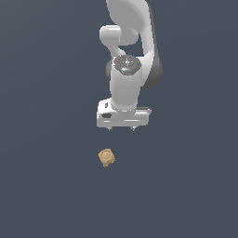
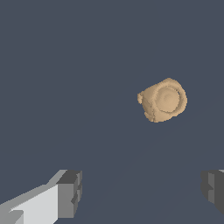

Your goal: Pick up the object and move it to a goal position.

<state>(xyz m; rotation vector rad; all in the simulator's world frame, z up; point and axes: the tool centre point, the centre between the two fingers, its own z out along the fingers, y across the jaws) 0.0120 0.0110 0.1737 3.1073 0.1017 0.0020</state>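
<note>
The object [image 1: 107, 157] is a small tan knobbly lump with a round disc-like face, lying on the dark grey floor. The wrist view shows the same object [image 2: 163, 100] with its disc face turned toward the camera. My white gripper [image 1: 122, 128] hangs above the lump and a little toward the exterior view's right, not touching it. Its two dark fingertips are short stubs under the hand. In the wrist view the gripper [image 2: 142, 190] stands open, its fingers [image 2: 70, 192] wide apart with nothing between them.
The white arm [image 1: 128, 69] rises behind the gripper toward the top of the exterior view. Plain dark grey floor [image 1: 46, 186] surrounds the lump on all sides.
</note>
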